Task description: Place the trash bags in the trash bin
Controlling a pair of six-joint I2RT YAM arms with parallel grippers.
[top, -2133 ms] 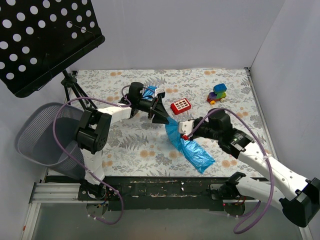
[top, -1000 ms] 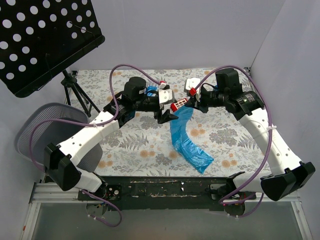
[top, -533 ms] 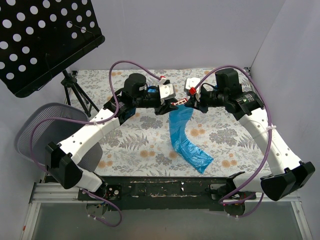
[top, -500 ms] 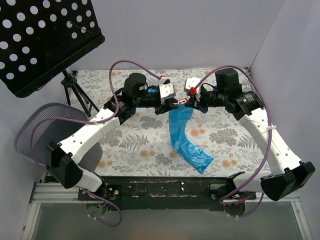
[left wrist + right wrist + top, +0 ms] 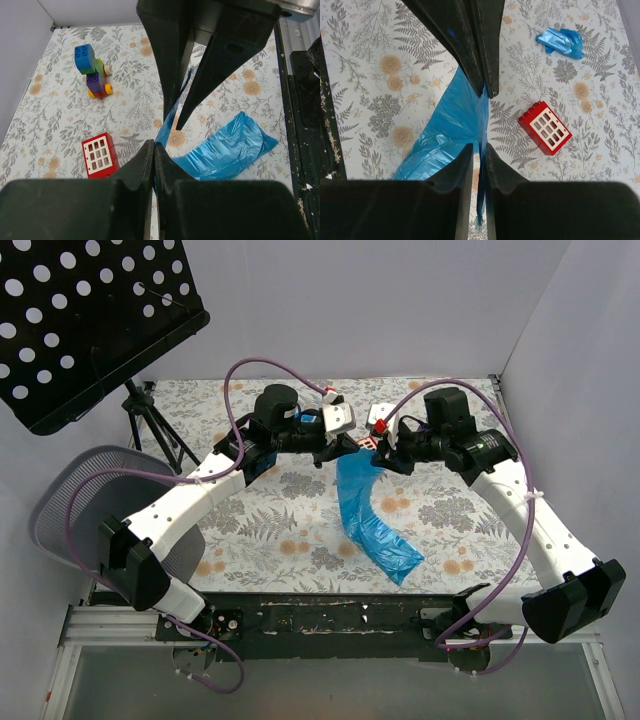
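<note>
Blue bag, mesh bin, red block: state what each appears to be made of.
The blue bag looks like thin plastic film, glossy and translucent; it crinkles and glints. The mesh bin is probably dark grey metal wire with a matt finish, given its open, see-through lattice. The red block seems to be hard moulded plastic, smooth and slightly shiny, with a white grid face.

Bright, even light; wrist-view foregrounds seem softly blurred.

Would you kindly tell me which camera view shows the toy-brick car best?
The left wrist view: the multicoloured toy-brick car stands unobstructed on the floral table. Neither the top external view nor the right wrist view shows it.
</note>
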